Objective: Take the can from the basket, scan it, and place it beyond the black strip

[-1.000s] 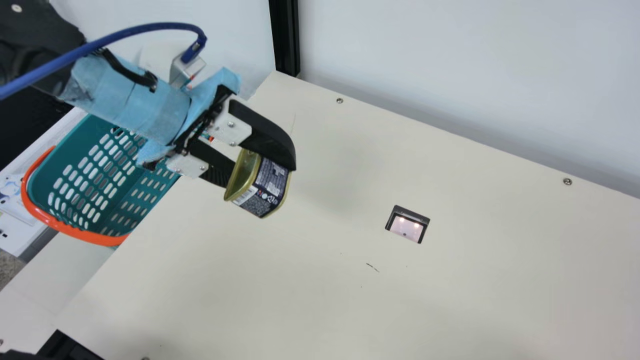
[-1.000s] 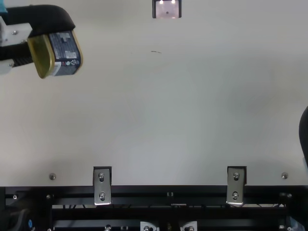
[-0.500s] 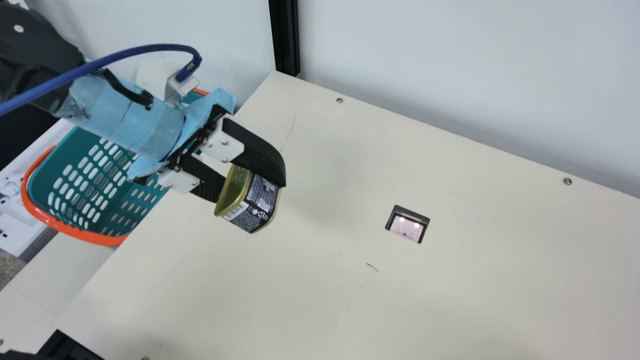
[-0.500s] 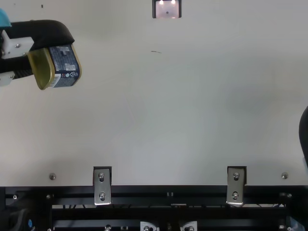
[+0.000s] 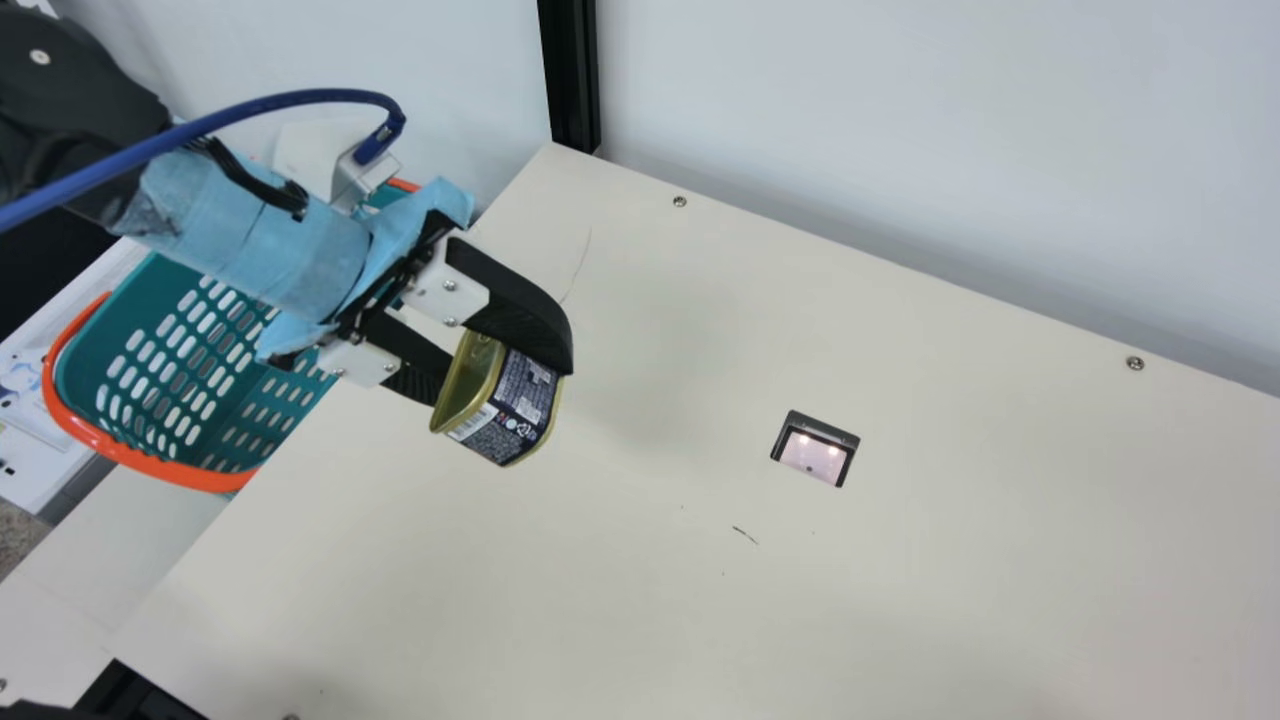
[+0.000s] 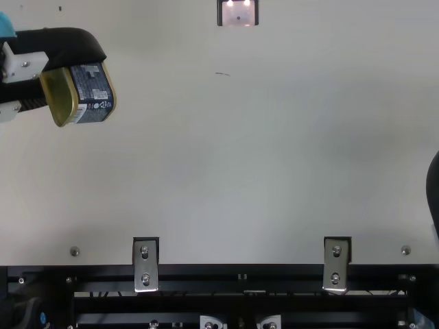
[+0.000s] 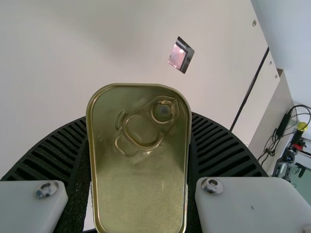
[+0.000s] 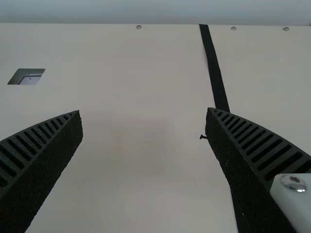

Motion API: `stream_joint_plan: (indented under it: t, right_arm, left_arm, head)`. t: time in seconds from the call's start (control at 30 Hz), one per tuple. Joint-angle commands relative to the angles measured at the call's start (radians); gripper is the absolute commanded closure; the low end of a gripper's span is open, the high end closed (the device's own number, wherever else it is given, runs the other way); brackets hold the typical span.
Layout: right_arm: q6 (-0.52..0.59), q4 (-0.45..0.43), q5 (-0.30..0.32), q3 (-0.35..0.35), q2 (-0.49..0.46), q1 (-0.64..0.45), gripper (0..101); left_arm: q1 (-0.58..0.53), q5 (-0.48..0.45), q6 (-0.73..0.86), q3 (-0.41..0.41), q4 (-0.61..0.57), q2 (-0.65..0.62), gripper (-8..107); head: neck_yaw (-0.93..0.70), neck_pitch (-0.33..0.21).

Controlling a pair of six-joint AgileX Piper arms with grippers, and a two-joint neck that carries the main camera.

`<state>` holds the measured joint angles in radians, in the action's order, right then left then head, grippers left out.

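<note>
can [image 5: 512,405]: held in the air over the left part of the table, to the left of the scanner and well apart from it; tilted, with dark printed sides and a gold end
can end: gold-coloured with a pull ring [image 7: 143,127], turned towards the wrist camera in the left wrist view
left gripper [image 5: 498,384]: closed onto the can, its fingers [image 7: 51,153] parted by the can's width and pressed to two opposite sides of it
left arm [image 5: 250,230]: wrapped in light blue near the wrist, with a blue cable [image 5: 270,97] arching above it; it crosses over part of the basket
right gripper [image 6: 433,195]: at the right edge of the top view; in the right wrist view the right gripper [image 8: 144,111] is wide open, nothing between its fingers
basket [image 5: 165,350]: green with slotted walls and an orange handle [image 5: 150,462], just beside the left edge of the table
scanner [image 5: 816,452]: set into the table, its window lit, to the right of the can and left of the black strip
black strip [image 8: 214,73]: runs from the far edge of the table towards the near side; the can is on the scanner's side of it
table [image 5: 950,600]: cream, with small screws along its far edge and a pale wall [image 5: 900,130] behind
near edge: two metal brackets [image 6: 145,267] over a black frame [image 6: 240,279]
</note>
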<state>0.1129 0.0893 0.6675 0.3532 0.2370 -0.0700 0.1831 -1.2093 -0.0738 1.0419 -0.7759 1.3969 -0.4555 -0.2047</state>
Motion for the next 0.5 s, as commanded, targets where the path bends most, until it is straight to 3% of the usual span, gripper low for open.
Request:
stream_joint_plan:
  t: [0.0, 0.47]
  right_arm:
    - [0.000, 0.000, 0.000, 0.000, 0.000, 0.000, 0]
    - [0.000, 0.000, 0.000, 0.000, 0.000, 0.000, 0]
  left_arm:
    - [-0.006, 0.013, 0.007, -0.001, -0.010, -0.003, 89]
    - [-0.137, 0.219, 0.103, 0.021, -0.047, -0.014, 89]
  head:
    - [-0.019, -0.035]
    - [0.093, -0.022]
